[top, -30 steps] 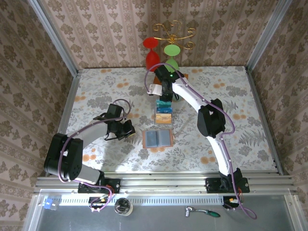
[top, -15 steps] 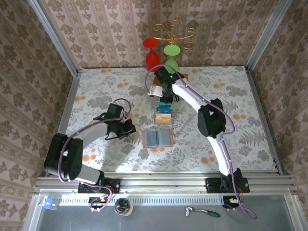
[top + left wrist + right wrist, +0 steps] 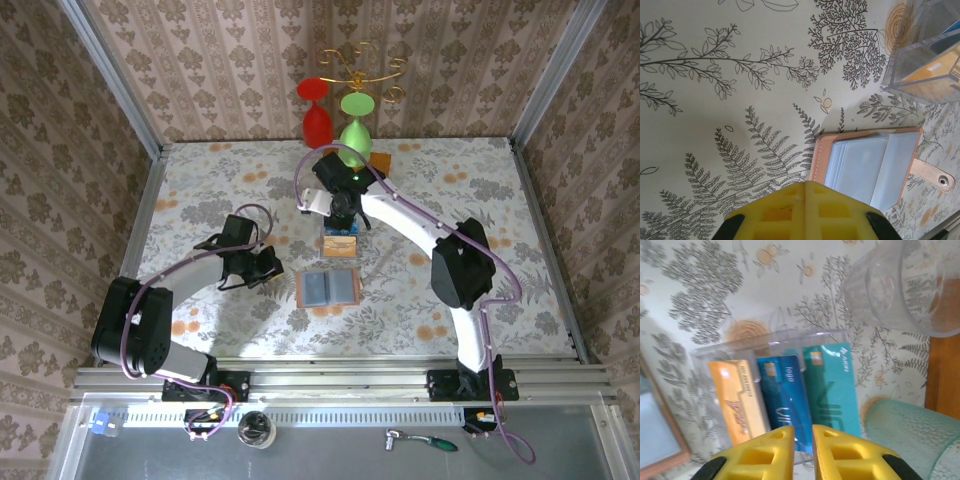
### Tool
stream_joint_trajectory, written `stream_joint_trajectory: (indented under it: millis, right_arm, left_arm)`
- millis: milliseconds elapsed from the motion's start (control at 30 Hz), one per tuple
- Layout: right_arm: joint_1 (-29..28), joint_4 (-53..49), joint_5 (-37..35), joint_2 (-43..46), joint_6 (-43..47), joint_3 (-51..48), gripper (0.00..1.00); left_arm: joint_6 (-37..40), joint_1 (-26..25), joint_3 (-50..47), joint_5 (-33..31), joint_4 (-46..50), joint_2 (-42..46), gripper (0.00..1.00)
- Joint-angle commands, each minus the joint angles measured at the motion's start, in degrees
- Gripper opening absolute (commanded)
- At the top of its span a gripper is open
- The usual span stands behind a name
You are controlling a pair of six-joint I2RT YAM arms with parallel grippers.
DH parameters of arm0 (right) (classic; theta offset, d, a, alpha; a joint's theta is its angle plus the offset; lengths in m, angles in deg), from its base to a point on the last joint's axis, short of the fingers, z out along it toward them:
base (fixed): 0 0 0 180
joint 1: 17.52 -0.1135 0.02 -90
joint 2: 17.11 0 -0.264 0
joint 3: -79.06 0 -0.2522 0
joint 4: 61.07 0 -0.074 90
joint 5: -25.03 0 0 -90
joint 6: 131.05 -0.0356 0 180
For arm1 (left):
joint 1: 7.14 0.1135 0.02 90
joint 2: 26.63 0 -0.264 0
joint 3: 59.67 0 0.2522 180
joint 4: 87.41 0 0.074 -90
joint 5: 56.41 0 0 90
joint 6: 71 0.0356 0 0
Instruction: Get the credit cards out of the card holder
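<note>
the card holder [image 3: 328, 289] is seen lying open and flat near the middle of the table [image 3: 200, 190], a little toward the near edge. its grey-blue pocket panels are turned up and framed by a tan-brown rim. in the left wrist view a strap with a snap [image 3: 935, 175] is seen sticking out from one side of it.

just behind the holder, toward the far edge, a clear stand [image 3: 340, 250] is placed. three credit cards [image 3: 785, 395] are held upright in it side by side: an orange card [image 3: 737, 400], a blue card [image 3: 782, 395] and a teal card [image 3: 832, 390].

the right gripper [image 3: 345, 212] is held over the stand, pointing down at the cards. its yellow fingers [image 3: 767, 450] are parted by a narrow slit only, and nothing is seen clamped between them. whether a card is touched cannot be told.

the left gripper [image 3: 264, 266] is positioned low over the table, just to the left of the holder and apart from it. its yellow fingers [image 3: 770, 212] are pressed together with nothing between them.

at the middle of the far edge a red glass [image 3: 317, 110] and a green glass [image 3: 356, 120] are set, with a wooden block [image 3: 380, 160] near them.
</note>
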Motion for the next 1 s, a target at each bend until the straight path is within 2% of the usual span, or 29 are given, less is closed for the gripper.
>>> stream_joint_trajectory:
  millis: [0,167,300,533,733,967]
  right_arm:
    - [-0.64,3.42,3.26,4.38,-9.73,-3.56,0.19]
    - [-1.31,9.02,8.79,9.69,-24.92,-11.72,0.20]
    - [-1.37,15.25,12.39,14.02,-40.56,-19.43,0.20]
    - [-1.58,27.33,26.23,17.74,-64.21,-31.62,0.20]
    - [-2.39,32.28,29.65,17.36,-74.85,-38.07,0.20]
    - [-2.86,33.16,29.86,16.11,-77.80,-40.78,0.19]
  left_arm:
    - [-1.09,-0.41,-0.51,1.01,-0.72,-0.17,0.05]
    - [-1.72,-1.13,-1.53,0.74,-1.23,0.49,0.05]
    - [-2.65,-2.09,-2.76,0.50,-2.03,1.09,0.05]
    - [-3.97,-4.41,-4.01,-0.48,-2.82,1.90,0.05]
    - [-5.26,-7.28,-5.62,-1.11,-4.45,1.78,0.05]
    - [-6.15,-9.39,-5.77,-1.63,-5.58,0.10,0.05]
